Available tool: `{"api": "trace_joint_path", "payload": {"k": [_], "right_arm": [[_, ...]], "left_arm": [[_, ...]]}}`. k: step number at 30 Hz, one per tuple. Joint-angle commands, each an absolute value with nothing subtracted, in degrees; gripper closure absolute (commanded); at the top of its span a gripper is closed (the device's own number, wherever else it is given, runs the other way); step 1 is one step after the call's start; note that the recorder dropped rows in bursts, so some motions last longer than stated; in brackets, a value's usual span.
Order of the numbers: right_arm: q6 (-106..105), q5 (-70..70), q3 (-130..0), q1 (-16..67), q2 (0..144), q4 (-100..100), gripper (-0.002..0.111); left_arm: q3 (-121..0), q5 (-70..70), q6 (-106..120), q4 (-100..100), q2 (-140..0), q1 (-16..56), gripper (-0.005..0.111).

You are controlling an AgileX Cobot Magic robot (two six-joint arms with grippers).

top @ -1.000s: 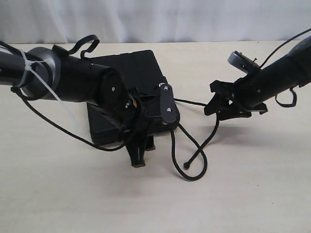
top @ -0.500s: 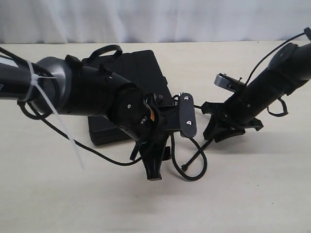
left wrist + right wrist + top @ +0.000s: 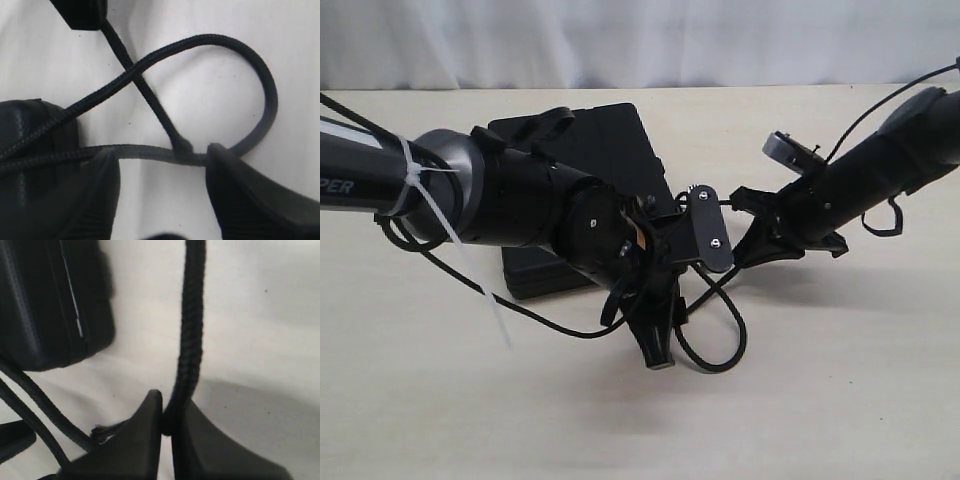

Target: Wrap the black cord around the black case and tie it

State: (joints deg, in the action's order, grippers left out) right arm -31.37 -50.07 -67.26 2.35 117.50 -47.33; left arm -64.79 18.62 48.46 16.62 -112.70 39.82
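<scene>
The black case (image 3: 610, 135) lies flat on the table, half hidden under my left arm. The black cord (image 3: 744, 335) runs off the case's near corner and curls in a loop on the table. My left gripper (image 3: 688, 305) hovers over that loop, open. In the left wrist view the cord (image 3: 265, 95) crosses itself and one strand lies across the gap between the fingertips of the left gripper (image 3: 160, 162). My right gripper (image 3: 745, 245) sits just right of the case, shut on a strand of cord (image 3: 192, 330). The right gripper (image 3: 167, 415) pinches it beside the case corner (image 3: 45, 305).
The tan table (image 3: 840, 400) stretches around the arms, with a white backdrop (image 3: 670, 40) behind. A glossy robot cable (image 3: 520, 305) and a white zip tie (image 3: 455, 255) hang from the left arm near the case's front edge.
My left arm has swung right and forward, off the case and over the cord loop. The right gripper has closed on the cord and shifted slightly left.
</scene>
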Motion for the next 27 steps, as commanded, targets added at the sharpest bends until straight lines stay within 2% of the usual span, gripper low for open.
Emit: {"api": "trace_joint_path", "payload": {"k": [1,12,22,27], "right_arm": [[-35.2,-52.0,-67.1,-0.2,117.4,-50.6,0.104],[-39.4,-56.0,-67.1,-6.0,117.6,-52.8,0.104],[-46.8,-61.8,-65.8,-6.5,121.5,-61.9,0.104],[-48.5,-63.0,-65.5,-6.6,122.1,-63.9,0.104]], "left_arm": [[-64.8,16.8,48.1,17.3,-112.6,40.0,0.056],[-64.8,13.3,49.6,17.2,-112.6,40.0,0.056],[-64.8,12.2,54.6,17.1,-112.6,40.0,0.056],[-64.8,16.5,55.9,17.2,-112.6,40.0,0.056]]}}
